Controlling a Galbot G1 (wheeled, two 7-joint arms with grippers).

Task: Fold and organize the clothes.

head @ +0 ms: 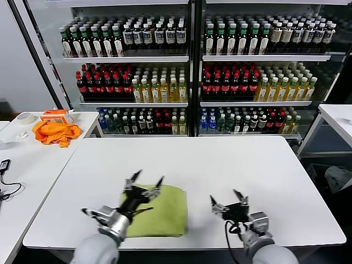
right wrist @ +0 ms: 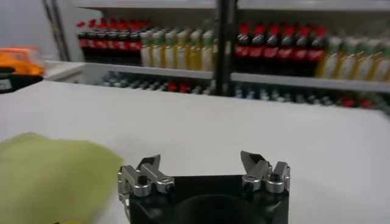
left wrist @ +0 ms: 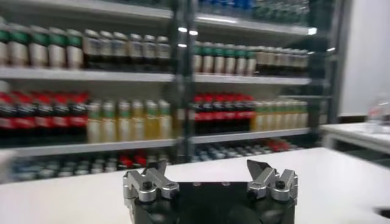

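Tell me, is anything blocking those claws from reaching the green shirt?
Nothing visible does. The left gripper hangs open right above the folded yellow-green T-shirt; the right gripper is open beside it, with only bare white table between.

Head view: high, looking down over bench [head: 220,165] toward far shelves [head: 187,58]. Wrist views: low, near bench, facing the same shelves.

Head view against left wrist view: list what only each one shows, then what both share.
Only the head view shows the folded yellow-green T-shirt, the orange cloth on the side table, and the right gripper, open above the white table. Only the left wrist view shows nothing extra of note. Both show the open left gripper and the bottle shelves.
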